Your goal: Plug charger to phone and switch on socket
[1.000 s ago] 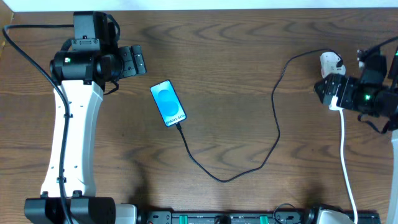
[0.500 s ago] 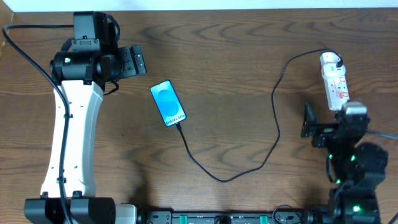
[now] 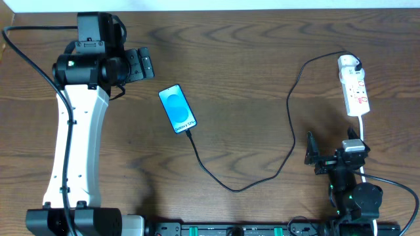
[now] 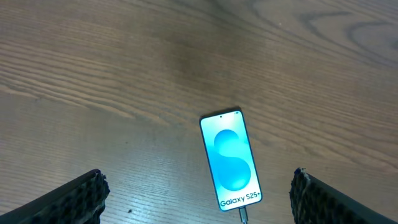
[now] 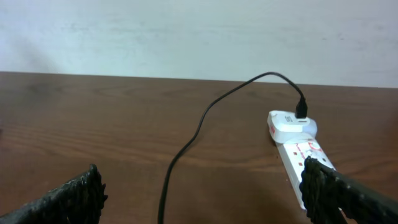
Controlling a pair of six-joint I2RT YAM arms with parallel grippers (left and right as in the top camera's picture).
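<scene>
Table [image 3: 249, 52] of dark brown wood grain fills overhead and left wrist views; pale plain wall [image 5: 186, 31] behind its far edge in right wrist view. Phone [image 3: 177, 109] flat on table left of centre, screen up and lit blue, slightly tilted. Charger [image 3: 292, 131] meets phone's lower end, loops toward the near edge, then climbs right to the white plug on far end of socket [image 3: 353, 85], which lies flat near right edge; switch position can't tell. White cord [image 3: 361, 131] leaves socket's near end toward right arm [image 3: 344, 174]. Left arm [image 3: 75, 131] stands at table's left, its tip up-left of phone, apart from it. Left jaws wide, fingers [image 4: 74, 199] at both lower corners of wrist view, nothing held, phone [image 4: 230, 162] ahead between them on the table, untouched. Right jaws wide too, fingers [image 5: 68, 199] in lower corners, empty; socket [image 5: 298, 149] ahead on their right side, near right finger, contact can't tell; charger [image 5: 186, 144] runs ahead between them.
</scene>
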